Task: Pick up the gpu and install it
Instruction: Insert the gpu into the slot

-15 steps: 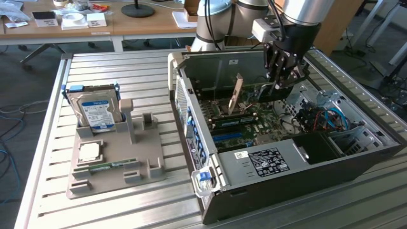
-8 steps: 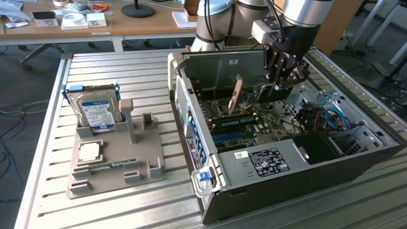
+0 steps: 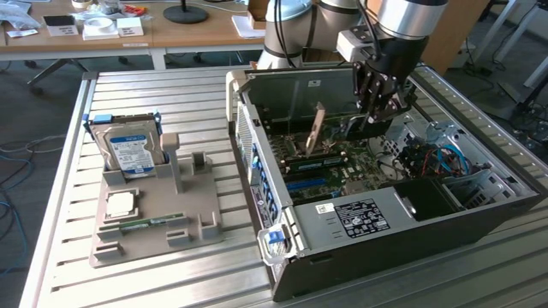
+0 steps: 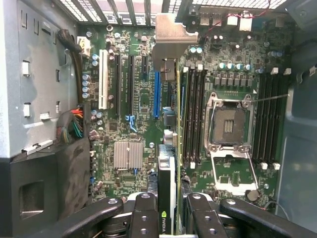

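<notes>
Figure. Gripper and gpu inside the open computer case [image 3: 411, 237].

(a) Exterior view. The gripper [image 3: 378, 119] hung inside the open-sided case, which lay on a slatted metal table [image 3: 171, 282]. It held the gpu [image 3: 317, 131] on edge above the motherboard, with the card's pale metal bracket end pointing toward the exterior view's left. Outside the case, on that same side, a grey holder [image 3: 154, 240] carried a hard drive [image 3: 133, 151] standing upright and a memory stick [image 3: 150, 224] lying flat.

(b) Wrist view. The two black fingers [image 4: 146, 213] were partly closed, clamped on the opposite faces of the gpu [image 4: 166, 168]. The gripper [image 4: 167, 206] grasped the card near the end away from the silver bracket. Seen edge-on, the card ran over the motherboard [image 4: 225, 181], just beside the blue slot [image 4: 156, 94] and between it and the nearest bank of black memory slots. The empty processor socket [image 4: 228, 124] lay well apart from it. Whether the card's lower edge touched any slot could not be told.
</notes>
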Available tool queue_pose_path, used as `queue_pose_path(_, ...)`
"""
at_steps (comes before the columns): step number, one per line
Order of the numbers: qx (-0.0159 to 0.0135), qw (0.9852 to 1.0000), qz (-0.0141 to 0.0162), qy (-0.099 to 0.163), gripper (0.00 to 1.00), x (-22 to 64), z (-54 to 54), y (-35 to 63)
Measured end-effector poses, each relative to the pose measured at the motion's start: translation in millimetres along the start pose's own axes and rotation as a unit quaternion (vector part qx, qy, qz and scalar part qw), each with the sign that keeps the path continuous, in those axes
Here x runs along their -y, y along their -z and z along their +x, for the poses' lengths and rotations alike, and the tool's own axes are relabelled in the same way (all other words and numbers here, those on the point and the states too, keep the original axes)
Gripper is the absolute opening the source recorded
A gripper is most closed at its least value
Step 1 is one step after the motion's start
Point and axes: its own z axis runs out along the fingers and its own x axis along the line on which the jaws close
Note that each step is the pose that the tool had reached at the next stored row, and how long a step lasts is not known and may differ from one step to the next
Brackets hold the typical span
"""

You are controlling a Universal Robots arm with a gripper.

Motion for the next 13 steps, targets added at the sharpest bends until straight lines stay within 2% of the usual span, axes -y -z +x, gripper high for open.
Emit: queue_pose_path(13,0.0,1.0,0.0,0.0,0.27,-5.1,-0.1,-1.6)
